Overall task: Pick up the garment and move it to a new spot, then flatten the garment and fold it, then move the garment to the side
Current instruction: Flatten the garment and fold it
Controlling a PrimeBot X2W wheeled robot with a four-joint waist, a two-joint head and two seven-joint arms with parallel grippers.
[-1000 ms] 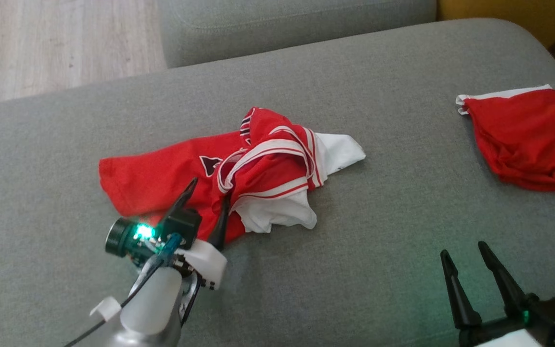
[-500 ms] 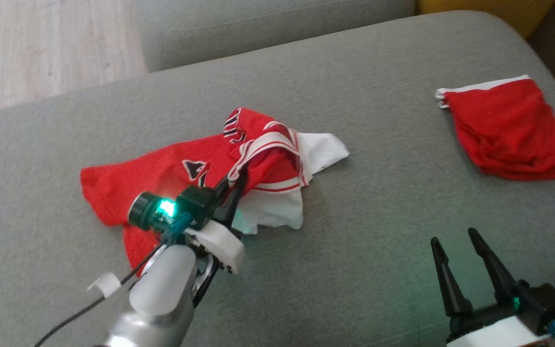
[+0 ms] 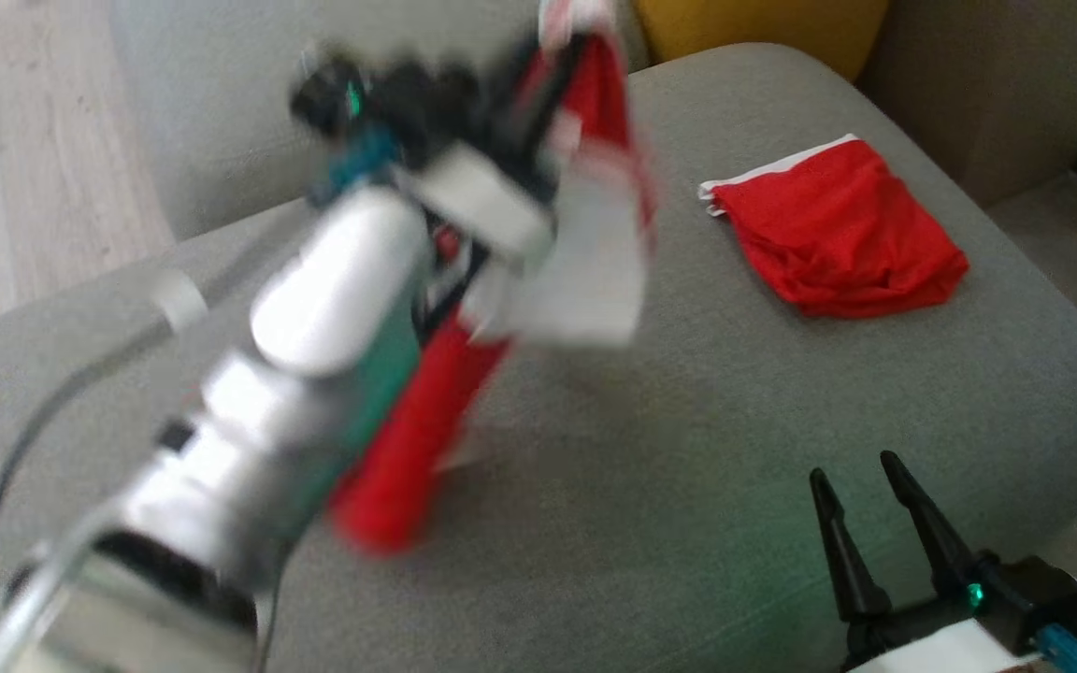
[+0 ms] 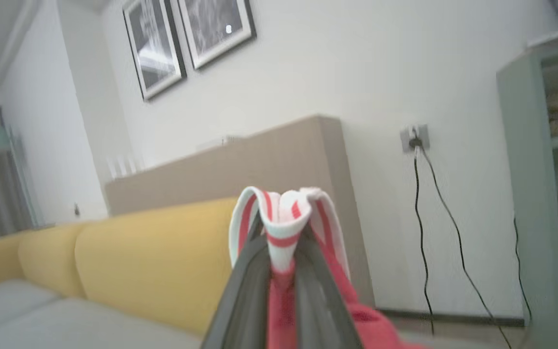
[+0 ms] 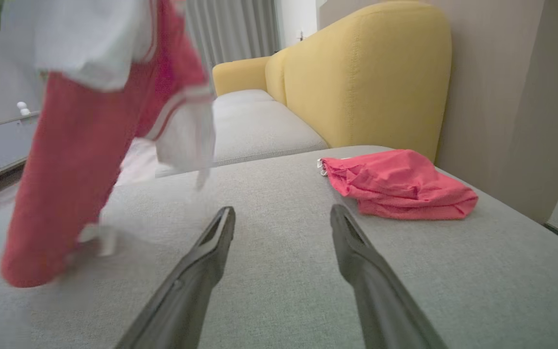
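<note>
— Where is your garment [image 3: 412,439] hanging?
— Your left gripper [image 4: 281,228] is clamping its striped hem tight, dangling it over the grey cushion [image 3: 735,421]. Your right gripper [image 5: 283,209] is hovering low nearby, jaws spread wide, gripping nothing.

left pincer [image 4: 281,271] clamping garment [image 4: 284,228], yellow sofa [image 4: 153,261]

I take this for a living room in a home: grey sofa seat [image 3: 688,393], yellow backrest [image 5: 366,72], two framed pictures [image 4: 213,26] on the wall [image 4: 332,58]. I also see curtains [image 5: 240,29], a wall socket [image 4: 414,138] and wood flooring [image 3: 52,168].
</note>
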